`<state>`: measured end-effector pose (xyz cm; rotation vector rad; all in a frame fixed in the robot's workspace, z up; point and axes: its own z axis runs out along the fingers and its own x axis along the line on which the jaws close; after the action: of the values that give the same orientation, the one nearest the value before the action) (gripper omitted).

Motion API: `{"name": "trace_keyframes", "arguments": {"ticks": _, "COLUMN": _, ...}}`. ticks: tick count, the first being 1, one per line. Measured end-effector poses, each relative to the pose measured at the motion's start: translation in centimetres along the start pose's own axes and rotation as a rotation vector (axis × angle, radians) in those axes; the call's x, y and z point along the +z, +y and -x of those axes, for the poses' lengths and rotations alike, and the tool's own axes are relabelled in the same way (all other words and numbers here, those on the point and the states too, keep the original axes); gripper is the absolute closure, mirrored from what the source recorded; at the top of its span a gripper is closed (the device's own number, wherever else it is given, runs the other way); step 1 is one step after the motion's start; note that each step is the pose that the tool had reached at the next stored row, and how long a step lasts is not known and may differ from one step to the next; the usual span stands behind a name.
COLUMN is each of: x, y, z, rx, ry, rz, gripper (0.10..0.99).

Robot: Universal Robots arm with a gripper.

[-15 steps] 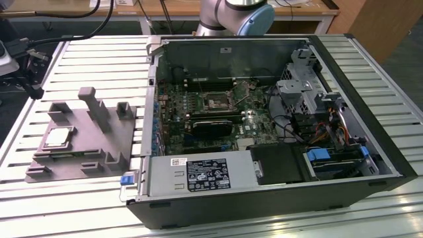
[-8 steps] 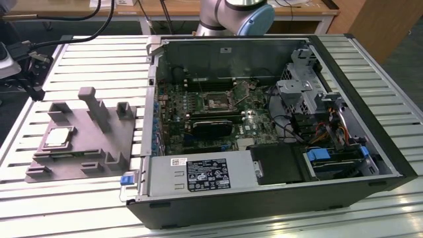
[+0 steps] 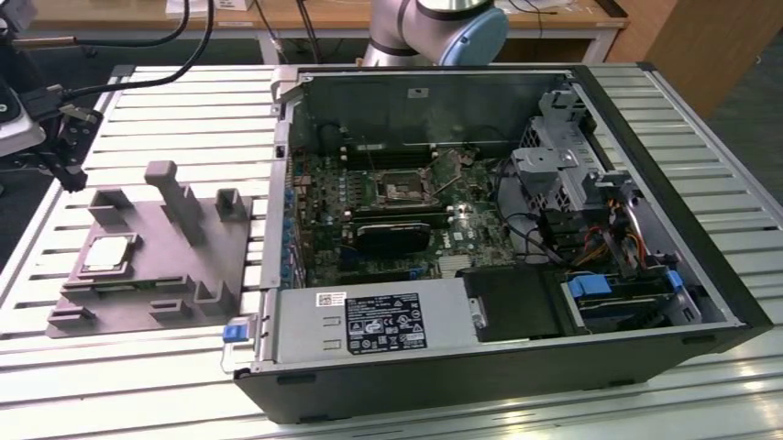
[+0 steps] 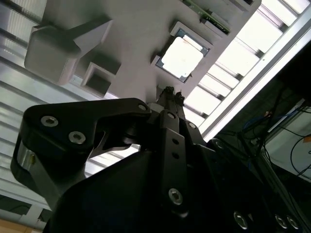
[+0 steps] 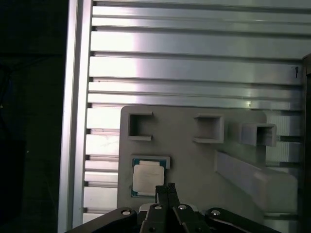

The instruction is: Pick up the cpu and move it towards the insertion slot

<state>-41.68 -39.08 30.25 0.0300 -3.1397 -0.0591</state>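
Note:
The cpu point(image 3: 106, 254), a flat square chip with a shiny metal top, lies in a recess of the grey fixture plate point(image 3: 147, 293) at the exterior view's left. It also shows as the cpu point(image 4: 181, 57) and the cpu point(image 5: 147, 177) in both wrist views. My gripper point(image 3: 71, 170) hangs above the table just beyond the fixture's far-left corner, apart from the chip. Its thin black fingers meet at the tips, so the gripper point(image 4: 168, 92) and gripper point(image 5: 165, 188) is shut and holds nothing. The insertion slot point(image 3: 401, 191) sits on the green board inside the open case.
Upright grey blocks point(image 3: 183, 206) rise from the fixture plate between the chip and the computer case point(image 3: 490, 367). Inside the case are a long black card point(image 3: 391, 236), a power supply point(image 3: 367, 323) and a drive cage point(image 3: 551, 174). The slatted metal table point(image 3: 183, 119) ends close to the gripper's left.

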Motion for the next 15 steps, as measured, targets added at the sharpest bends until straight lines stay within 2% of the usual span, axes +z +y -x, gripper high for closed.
{"name": "trace_keyframes", "arguments": {"ticks": 15, "x": 0.87, "y": -0.44, "z": -0.27, "rx": 0.000, "ry": -0.0002, "rz": 0.000, "gripper": 0.980}}
